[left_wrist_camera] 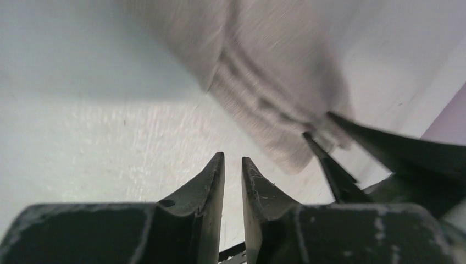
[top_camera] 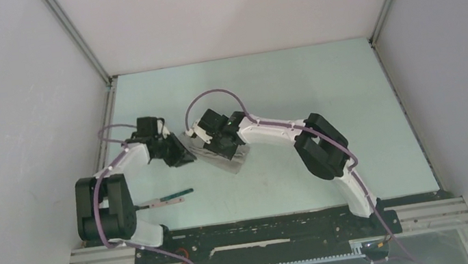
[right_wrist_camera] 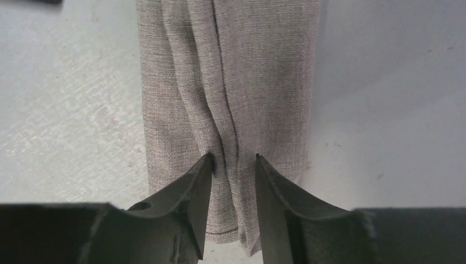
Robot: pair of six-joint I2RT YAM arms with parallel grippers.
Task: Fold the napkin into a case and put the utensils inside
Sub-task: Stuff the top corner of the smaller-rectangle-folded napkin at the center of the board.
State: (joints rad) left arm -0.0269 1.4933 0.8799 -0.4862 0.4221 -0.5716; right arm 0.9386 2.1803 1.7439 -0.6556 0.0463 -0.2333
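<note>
Though R gripper (right_wrist_camera: 233, 157) straddles a napkin (right_wrist_camera: 181, 82) ridge, pinch unclear; L gripper (left_wrist_camera: 233, 157) slightly apart, empty; cloth blurred there.

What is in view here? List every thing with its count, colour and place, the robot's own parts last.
table: one, pale green, beneath everything.
napkin: one, light grey, folded narrow, mid-table.
utensils: two, one dark green handle and one pink, flat on the table, front left.
left gripper: one, black, beside the napkin, fingers slightly apart, empty.
right gripper: one, black, above the napkin, fingers astride a fold.
</note>
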